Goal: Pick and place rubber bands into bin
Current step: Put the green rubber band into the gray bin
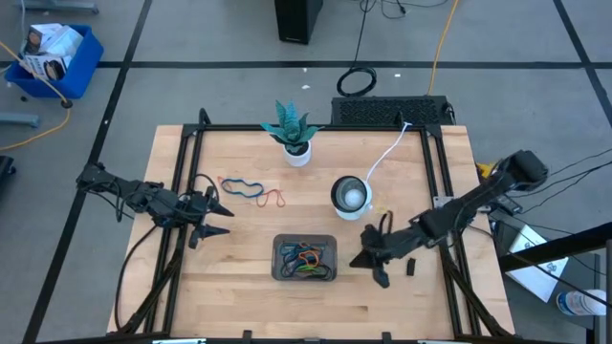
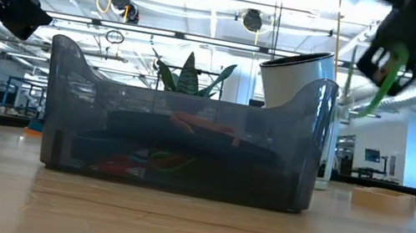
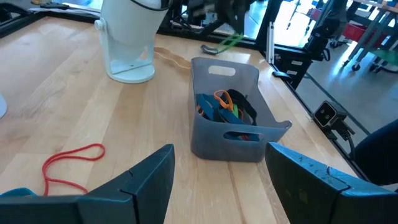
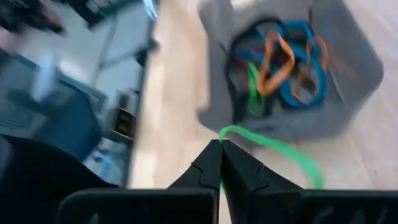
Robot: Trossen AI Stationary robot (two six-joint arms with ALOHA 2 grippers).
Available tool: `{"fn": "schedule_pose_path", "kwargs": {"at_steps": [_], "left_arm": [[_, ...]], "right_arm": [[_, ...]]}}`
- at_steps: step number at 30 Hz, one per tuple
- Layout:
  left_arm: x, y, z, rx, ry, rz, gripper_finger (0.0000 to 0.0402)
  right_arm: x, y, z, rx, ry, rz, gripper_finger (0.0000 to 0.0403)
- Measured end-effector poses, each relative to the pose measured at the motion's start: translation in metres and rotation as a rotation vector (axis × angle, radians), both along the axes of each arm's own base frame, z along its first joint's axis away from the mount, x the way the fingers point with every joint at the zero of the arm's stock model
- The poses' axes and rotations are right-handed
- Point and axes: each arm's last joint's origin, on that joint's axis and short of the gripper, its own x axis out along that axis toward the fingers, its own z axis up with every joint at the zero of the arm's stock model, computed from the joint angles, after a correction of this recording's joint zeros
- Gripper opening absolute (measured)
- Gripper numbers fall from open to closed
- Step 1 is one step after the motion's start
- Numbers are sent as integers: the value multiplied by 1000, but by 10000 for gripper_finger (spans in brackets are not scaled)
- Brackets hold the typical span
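Note:
The dark grey bin (image 1: 304, 259) sits at the table's near middle and holds several blue, orange, green and dark rubber bands (image 4: 280, 56). My right gripper (image 1: 368, 258) is just right of the bin, above the table, shut on a green rubber band (image 4: 273, 146). My left gripper (image 1: 218, 205) is open and empty, left of the bin. A blue band (image 1: 244, 186) and a red band (image 1: 274, 199) lie flat on the table just beyond the left gripper. The red band also shows in the left wrist view (image 3: 68, 163). My right gripper pinches the green band between its two fingertips at one end of the loop (image 4: 222, 132). The rest of the band trails free beyond the fingers (image 4: 298, 163). In the low view it hangs slack below the gripper (image 2: 383, 82), clear of the table.
A white desk lamp (image 1: 350, 194) stands behind the bin, with a tan band (image 3: 171, 59) on the table beside it. A potted plant (image 1: 292, 132) stands at the far middle, and a white cable (image 1: 387, 153) runs from the lamp to the far edge. A black frame borders the table.

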Motion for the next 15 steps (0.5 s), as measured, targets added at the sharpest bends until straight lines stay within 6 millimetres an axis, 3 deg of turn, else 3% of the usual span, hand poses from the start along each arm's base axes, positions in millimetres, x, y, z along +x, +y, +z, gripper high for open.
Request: {"fn": "schedule_pose_path", "kwargs": {"at_steps": [5, 12, 15], "left_arm": [[0, 0, 0, 1, 1, 0, 258], [0, 0, 0, 0, 1, 0, 257], [0, 0, 0, 0, 1, 0, 257]], "right_arm": [[-14, -9, 38, 26, -198, -47, 0], [-29, -18, 105, 14, -721, -27, 0], [-31, -18, 133, -69, -808, 7, 0]]}}
